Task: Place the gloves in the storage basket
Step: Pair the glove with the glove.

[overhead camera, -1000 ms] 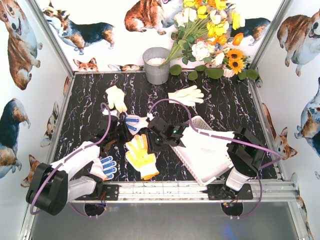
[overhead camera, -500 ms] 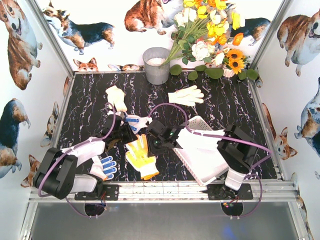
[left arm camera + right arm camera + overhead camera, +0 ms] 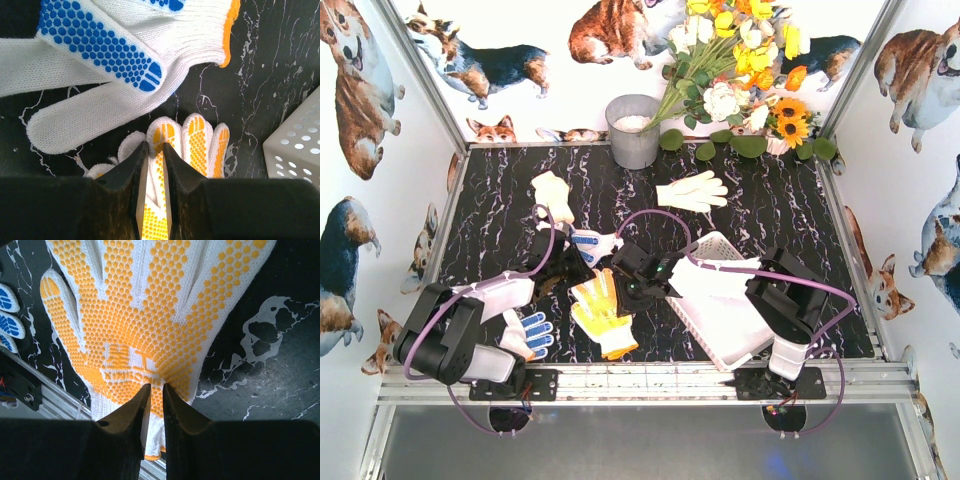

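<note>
scattered gloves [image 3: 600, 318] beside white basket [image 3: 720, 330]

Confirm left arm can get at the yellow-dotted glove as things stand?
Likely yes. The left tool is down at the fingertips of the yellow-dotted glove, jaws nearly closed astride one finger. The right tool sits at the cuff end, not blocking.

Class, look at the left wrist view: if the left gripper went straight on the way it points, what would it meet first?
The yellow-dotted glove: its fingertips lie right at the tips of the left gripper, possibly touching, though depth is unclear. The blue-dotted glove lies beyond.
</note>
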Controlling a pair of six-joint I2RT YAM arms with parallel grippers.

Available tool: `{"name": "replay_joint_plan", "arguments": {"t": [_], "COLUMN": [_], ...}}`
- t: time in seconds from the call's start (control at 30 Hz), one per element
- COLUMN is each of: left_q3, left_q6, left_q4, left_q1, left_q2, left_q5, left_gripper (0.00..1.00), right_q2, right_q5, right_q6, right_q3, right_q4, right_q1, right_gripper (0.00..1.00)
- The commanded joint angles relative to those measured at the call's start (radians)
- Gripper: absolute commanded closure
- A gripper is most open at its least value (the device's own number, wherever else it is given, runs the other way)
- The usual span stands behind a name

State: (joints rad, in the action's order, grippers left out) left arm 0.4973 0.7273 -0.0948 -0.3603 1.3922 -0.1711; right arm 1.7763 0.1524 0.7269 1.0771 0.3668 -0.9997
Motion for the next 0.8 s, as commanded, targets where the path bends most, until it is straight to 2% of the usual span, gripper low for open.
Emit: {"name": "replay_joint_plan", "arguments": {"t": [0.0, 0.2, 0.5, 0.77], "left_q3": [0.000, -0.012, -0.060, -0.085], "left_q6": [0.004, -0.006, -0.014, -0.023], "left_q4": [-0.028, 0.015, 0.072, 0.049], "left_q1": [0.009, 0.010, 0.034, 0.059], "left_q2": [-0.005, -0.073, -0.168, -0.162], "left_q5": [0.014, 0.061, 0.105, 0.092], "left_gripper": [0.90, 1.00, 1.00, 1.00], "right_q2": [0.016, 0.024, 0.029, 0.029], "right_q5": [-0.020, -0.021, -0.020, -0.020], "right_q6": [-0.012, -0.012, -0.009, -0.009], "right_q3": [0.034, 0.034, 0.037, 0.038], "right_q4": [-0.019, -0.014, -0.008, -0.006], "right_q1": [-0.005, -0.004, -0.003, -0.004], "right_gripper": [0.82, 0.82, 0.82, 0.82]}}
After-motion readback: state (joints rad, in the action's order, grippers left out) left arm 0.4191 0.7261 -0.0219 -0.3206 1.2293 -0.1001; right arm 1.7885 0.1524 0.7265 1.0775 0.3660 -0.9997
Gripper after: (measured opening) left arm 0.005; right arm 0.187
